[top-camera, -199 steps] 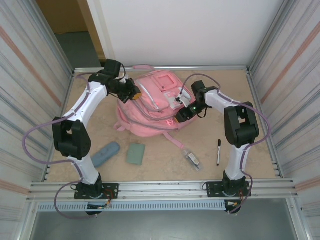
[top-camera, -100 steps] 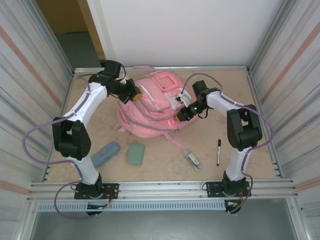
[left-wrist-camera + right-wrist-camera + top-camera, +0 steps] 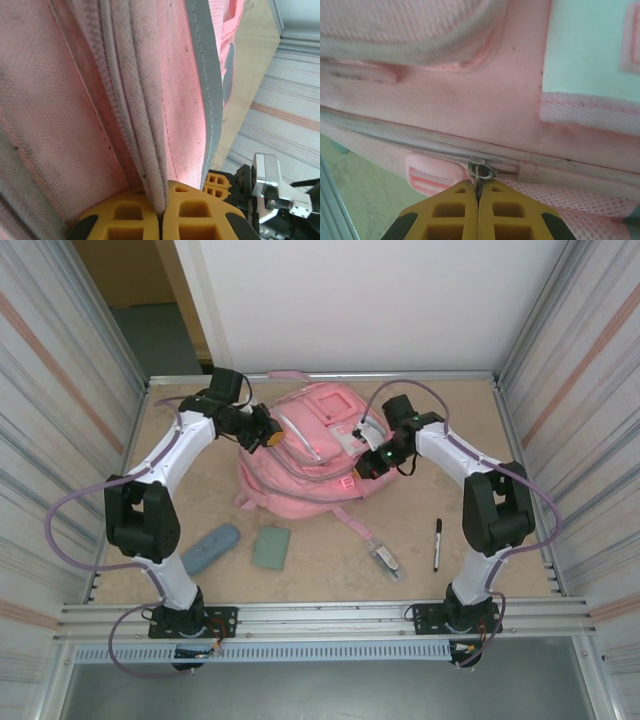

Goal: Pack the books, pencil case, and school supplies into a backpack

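Note:
The pink backpack (image 3: 305, 455) lies at the table's back centre. My left gripper (image 3: 272, 433) is at its left side, shut on a fold of the backpack's zip edge (image 3: 150, 150). My right gripper (image 3: 366, 466) is at its right side, shut on the metal zip pull (image 3: 480, 175) of the backpack (image 3: 470, 105). On the table in front lie the blue-grey pencil case (image 3: 211, 547), the sage-green book (image 3: 271, 546), the black pen (image 3: 437, 543) and a small clear-and-grey item (image 3: 385, 558).
A pink strap (image 3: 352, 524) trails from the backpack toward the clear item. Corrugated walls close in left and right, a white wall behind. Bare table lies at the front centre and far right.
My right gripper has closed on the zip pull and shifted slightly back. The left gripper stayed nearly in place with its fold of fabric.

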